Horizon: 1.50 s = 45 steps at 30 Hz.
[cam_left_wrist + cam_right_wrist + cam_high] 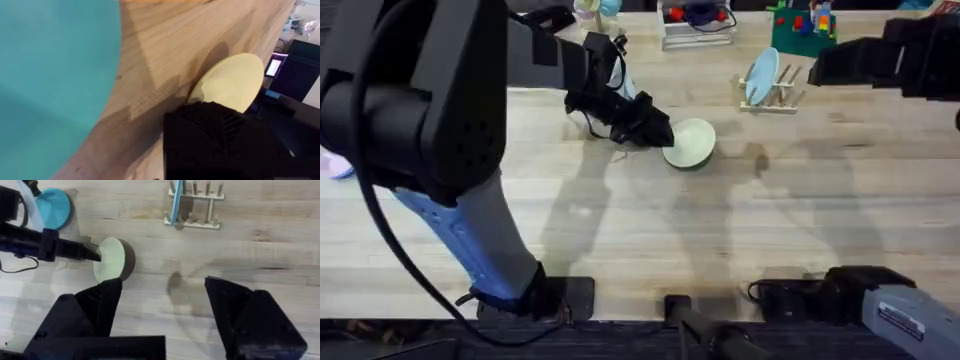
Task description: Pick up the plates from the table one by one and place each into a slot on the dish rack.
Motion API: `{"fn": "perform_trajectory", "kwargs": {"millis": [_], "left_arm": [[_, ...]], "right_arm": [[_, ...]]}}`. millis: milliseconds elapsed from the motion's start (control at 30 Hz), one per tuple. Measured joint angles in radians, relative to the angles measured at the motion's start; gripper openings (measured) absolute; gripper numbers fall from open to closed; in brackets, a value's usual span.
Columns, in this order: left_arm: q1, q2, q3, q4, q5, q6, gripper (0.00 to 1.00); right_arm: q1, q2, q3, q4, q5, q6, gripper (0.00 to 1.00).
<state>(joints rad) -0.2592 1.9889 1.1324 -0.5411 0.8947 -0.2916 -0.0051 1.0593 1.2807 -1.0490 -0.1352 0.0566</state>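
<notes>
Pale plank table (pixel 620 220), left gripper (pixel 658 134) at the cream plate (pixel 692 143) (grip unclear), right gripper (pixel 162 305) agape.

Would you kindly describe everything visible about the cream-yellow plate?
The cream-yellow plate is small, round, flat and plain, with a smooth matte look. It is tilted on the table, casting a shadow beneath. The left claw pinches its near edge. It sits mid-table, apart from the dish rack, which already holds a blue plate.
</notes>
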Motion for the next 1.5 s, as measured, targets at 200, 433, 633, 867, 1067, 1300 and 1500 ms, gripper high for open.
{"fn": "perform_trajectory", "kwargs": {"millis": [200,433,633,867,1067,1300,1500], "left_arm": [[0.0,0.0,0.0,0.0,0.0,0.0,0.041],[0.0,0.0,0.0,0.0,0.0,0.0,0.041],[0.0,0.0,0.0,0.0,0.0,0.0,0.041],[0.0,0.0,0.0,0.0,0.0,0.0,0.042],[0.0,0.0,0.0,0.002,0.0,0.0,0.041],[0.0,0.0,0.0,0.003,0.0,0.0,0.041],[0.0,0.0,0.0,0.003,0.0,0.0,0.041]], "right_arm": [[0.0,0.0,0.0,-0.025,-0.022,0.013,0.993],[0.0,0.073,0.002,-0.026,-0.146,0.05,0.993],[0.0,0.188,0.002,-0.025,-0.187,0.14,0.995],[0.024,0.281,0.002,-0.022,-0.197,0.184,0.995],[0.09,0.354,0.002,0.025,-0.203,0.191,0.995],[0.154,0.442,0.002,0.068,-0.203,0.198,0.993],[0.186,0.5,-0.006,0.139,-0.209,0.199,0.989]]}}
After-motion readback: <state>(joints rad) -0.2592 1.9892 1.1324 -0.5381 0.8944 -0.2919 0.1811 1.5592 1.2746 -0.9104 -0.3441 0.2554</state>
